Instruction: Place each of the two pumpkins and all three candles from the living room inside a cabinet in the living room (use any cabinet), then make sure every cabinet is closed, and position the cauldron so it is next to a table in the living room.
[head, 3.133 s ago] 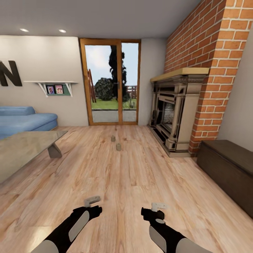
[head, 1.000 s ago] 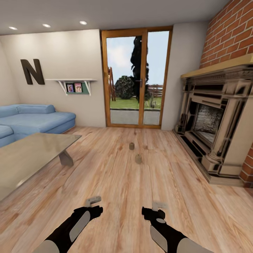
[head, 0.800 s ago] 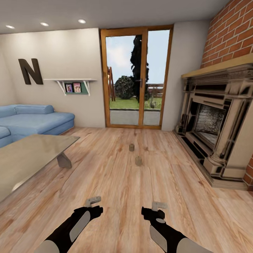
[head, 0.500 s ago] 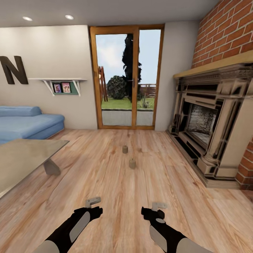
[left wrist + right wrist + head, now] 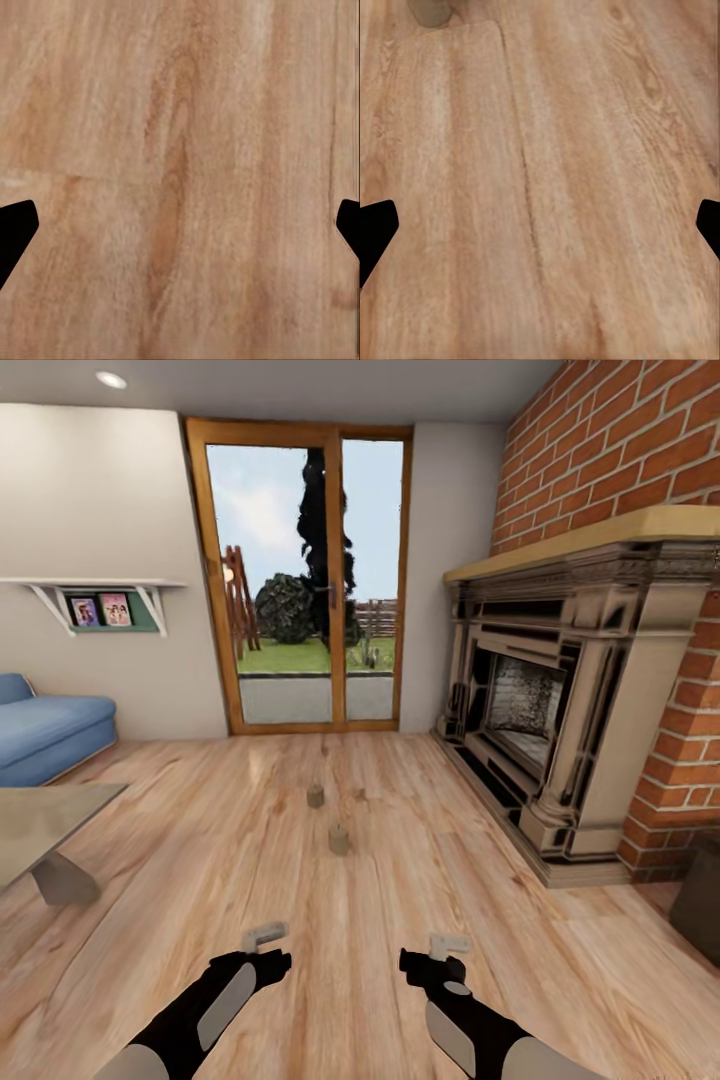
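Ahead of fingers: two candles (image 5: 339,839) upright on bare floor (image 5: 300,900).
Flanks: fireplace (image 5: 560,710), table (image 5: 45,820).
Left gripper (image 5: 180,225): fingers spread.
Right gripper (image 5: 540,225): fingers spread.

Warm, grained wood planks on the floor (image 5: 300,880), with a soft satin sheen. Rough red brick on the chimney wall (image 5: 620,450). Carved, stone-like surround on the fireplace (image 5: 570,700), dull and mottled, topped by a smooth pale wooden mantel (image 5: 590,535). Varnished orange-brown wood on the door frame (image 5: 215,580), clear glass within. Glossy, reflective grey top on the table (image 5: 40,820). Soft blue cloth on the sofa (image 5: 45,735). Matt beige, waxy-looking candles (image 5: 339,839). Matt painted plaster on the pale wall (image 5: 90,500).
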Tool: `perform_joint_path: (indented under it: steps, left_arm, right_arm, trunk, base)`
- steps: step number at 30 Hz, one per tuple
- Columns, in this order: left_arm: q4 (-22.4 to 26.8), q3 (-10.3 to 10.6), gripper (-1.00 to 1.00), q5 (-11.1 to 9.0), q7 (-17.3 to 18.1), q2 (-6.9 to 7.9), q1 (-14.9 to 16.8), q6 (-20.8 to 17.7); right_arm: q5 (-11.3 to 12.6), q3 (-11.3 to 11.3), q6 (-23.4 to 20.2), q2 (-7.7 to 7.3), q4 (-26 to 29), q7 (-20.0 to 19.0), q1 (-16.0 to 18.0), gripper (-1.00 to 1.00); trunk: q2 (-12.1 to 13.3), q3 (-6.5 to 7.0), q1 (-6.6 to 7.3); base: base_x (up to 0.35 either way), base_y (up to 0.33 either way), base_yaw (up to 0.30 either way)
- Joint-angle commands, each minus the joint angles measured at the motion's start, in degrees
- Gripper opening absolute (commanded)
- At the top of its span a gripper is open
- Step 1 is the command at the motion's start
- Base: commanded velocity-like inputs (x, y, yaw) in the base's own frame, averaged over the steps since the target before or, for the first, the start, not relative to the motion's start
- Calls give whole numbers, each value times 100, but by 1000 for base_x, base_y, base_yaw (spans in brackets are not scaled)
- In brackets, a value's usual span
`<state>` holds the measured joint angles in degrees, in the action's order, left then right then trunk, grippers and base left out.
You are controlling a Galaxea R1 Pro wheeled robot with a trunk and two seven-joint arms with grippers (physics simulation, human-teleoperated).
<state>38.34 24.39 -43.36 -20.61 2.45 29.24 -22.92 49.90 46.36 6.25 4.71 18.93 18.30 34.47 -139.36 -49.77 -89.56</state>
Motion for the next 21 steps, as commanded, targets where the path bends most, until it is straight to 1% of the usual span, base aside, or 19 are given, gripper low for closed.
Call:
perform_joint_path:
  steps: [1, 4, 6, 9, 12, 17, 21]
  left_arm:
    - [15, 38, 100, -62, -57, 10, 3, -5]
    - [15, 40, 100, -66, -56, 10, 3, -3]
    - [15, 34, 100, -67, -56, 12, 3, -2]
    - [15, 26, 100, -70, -53, 17, 3, -2]
    - [11, 36, 100, -69, -53, 12, 3, -2]
    - [-161, 54, 100, -53, -56, -136, 3, 13]
    - [-205, 46, 100, -46, -57, -169, 3, 31]
  right_arm:
    - [62, 43, 31, -1, -2, 1, 7, 100]
    - [73, 28, -8, -4, -3, -123, 7, 100]
    - [82, 20, -162, -6, -3, -168, 7, 100]
    - [88, 12, -353, -5, -19, -200, 7, 100]
    - [89, 7, -408, -5, -36, -250, 7, 100]
    - [94, 5, -553, -5, -44, -305, 7, 100]
    - [98, 5, -578, -5, -69, -478, 7, 100]
  trunk:
    - [-3, -6, -1]
    - [-3, -6, -1]
    - [-3, -6, -1]
    - [-3, -6, -1]
    - [-3, -6, -1]
    - [-3, -6, -1]
    - [-3, -6, -1]
  base:
    - [169, 65, -283]
    - [159, 106, -285]
    - [164, 177, -289]
    - [170, 228, -292]
    - [151, 261, -294]
    - [77, 297, -295]
    - [9, 323, -297]
